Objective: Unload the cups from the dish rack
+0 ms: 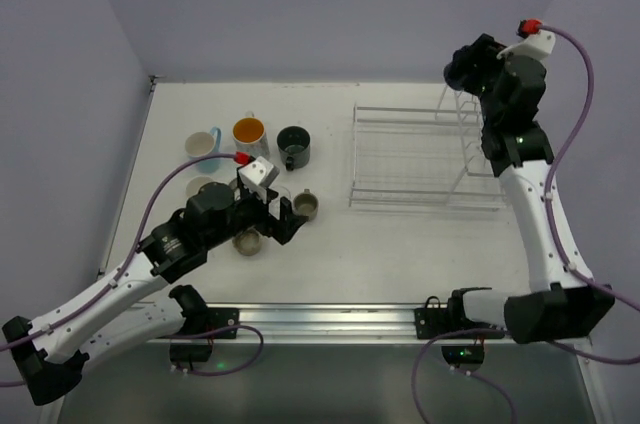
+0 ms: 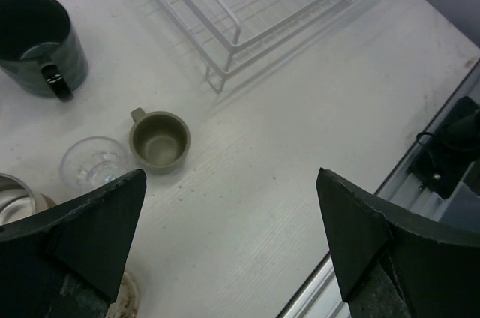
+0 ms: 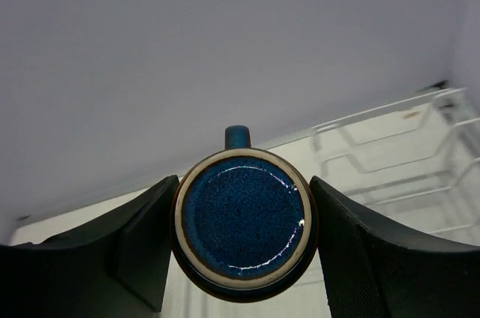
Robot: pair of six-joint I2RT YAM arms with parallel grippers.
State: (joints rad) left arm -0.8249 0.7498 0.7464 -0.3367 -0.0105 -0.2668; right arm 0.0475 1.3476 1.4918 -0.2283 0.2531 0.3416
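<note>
The white wire dish rack (image 1: 420,159) stands at the right of the table; its corner shows in the left wrist view (image 2: 225,40). My right gripper (image 1: 463,66) is raised over the rack's far upright section and is shut on a navy cup (image 3: 244,220), whose glazed base faces the wrist camera with the handle pointing away. My left gripper (image 1: 285,219) is open and empty low over the table (image 2: 231,183). A pale green cup (image 2: 159,140) and a clear glass (image 2: 94,162) stand just ahead of it to the left.
On the table left of the rack stand a light blue mug (image 1: 203,144), a white cup with orange inside (image 1: 250,131), a black mug (image 1: 294,147) and a beige-brown cup (image 1: 247,241). A metal rail (image 1: 330,319) runs along the near edge.
</note>
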